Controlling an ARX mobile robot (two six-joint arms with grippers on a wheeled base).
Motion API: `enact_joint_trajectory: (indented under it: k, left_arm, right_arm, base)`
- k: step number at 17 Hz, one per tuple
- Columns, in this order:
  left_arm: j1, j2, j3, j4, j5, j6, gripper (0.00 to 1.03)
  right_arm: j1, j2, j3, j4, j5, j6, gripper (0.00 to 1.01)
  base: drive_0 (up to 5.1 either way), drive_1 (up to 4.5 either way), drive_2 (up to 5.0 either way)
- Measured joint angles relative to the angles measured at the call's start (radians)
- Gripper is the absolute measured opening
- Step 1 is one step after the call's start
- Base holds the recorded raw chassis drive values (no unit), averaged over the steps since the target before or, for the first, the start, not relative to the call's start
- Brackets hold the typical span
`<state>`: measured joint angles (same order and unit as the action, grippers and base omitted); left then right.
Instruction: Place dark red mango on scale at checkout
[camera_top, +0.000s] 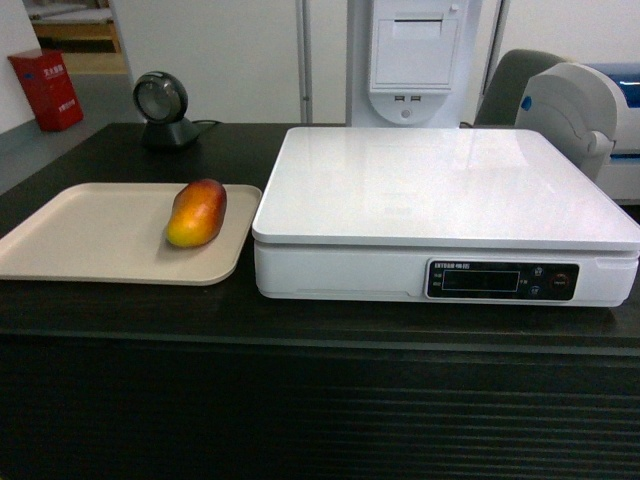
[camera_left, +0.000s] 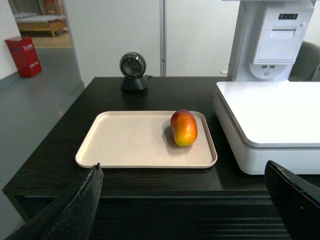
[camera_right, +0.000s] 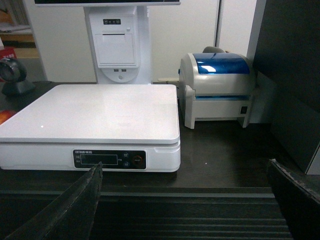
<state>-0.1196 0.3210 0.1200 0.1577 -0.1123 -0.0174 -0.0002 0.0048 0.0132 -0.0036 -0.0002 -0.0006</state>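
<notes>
The dark red mango (camera_left: 184, 128) lies on the beige tray (camera_left: 130, 145), ahead of the left gripper's (camera_left: 182, 200) spread, empty fingers (camera_left: 82, 202). Smooth, rounded and probably slippery, it is best gripped across its middle.

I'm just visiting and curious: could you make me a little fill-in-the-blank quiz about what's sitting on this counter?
1. The dark red mango lies on a flat beige ____.
2. The platform of the scale has ____ resting on it.
3. In the head view, the mango lies to the ____ of the scale.
4. Both end effectors, left and right, have their jaws ____.

Missing words: tray; nothing; left; open
</notes>
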Motion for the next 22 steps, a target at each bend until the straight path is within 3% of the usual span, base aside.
enact_joint_trajectory:
  k: [2,4,6,7,12,16,22]
  left_arm:
    - [0.05,0.247,0.017,0.215,0.091,0.019,0.98]
    - [0.075,0.587,0.141,0.474,0.171,0.073,0.98]
    - [0.077,0.887,0.295,0.555,0.222,0.116,0.98]
    - [0.071,1.035,0.386,0.542,0.232,0.133,0.98]
    - [0.001,1.542,0.874,0.362,0.252,0.139,0.98]
    - [0.005,1.799,1.207,0.18,0.249,0.122,0.98]
    - [0.021,1.889,1.356,0.093,0.239,0.12,0.98]
  right_arm:
    - [0.0,0.0,0.0,0.0,0.0,0.0,0.98]
    - [0.0,0.0,0.0,0.0,0.0,0.0,0.98]
    - [0.0,0.0,0.0,0.0,0.0,0.0,0.98]
    - [0.0,0.0,0.0,0.0,0.0,0.0,0.98]
    - [0.0,0.0,0.0,0.0,0.0,0.0,0.98]
    - [0.0,0.0,0.0,0.0,0.0,0.0,0.98]
    - [0.0,0.0,0.0,0.0,0.0,0.0,0.98]
  base:
    - [0.0,0.0,0.0]
    - [0.0,0.0,0.0]
    - [0.0,0.0,0.0]
    - [0.0,0.0,0.0]
    - [0.0,0.0,0.0]
    - [0.0,0.0,0.0]
    - [0.0,0.0,0.0]
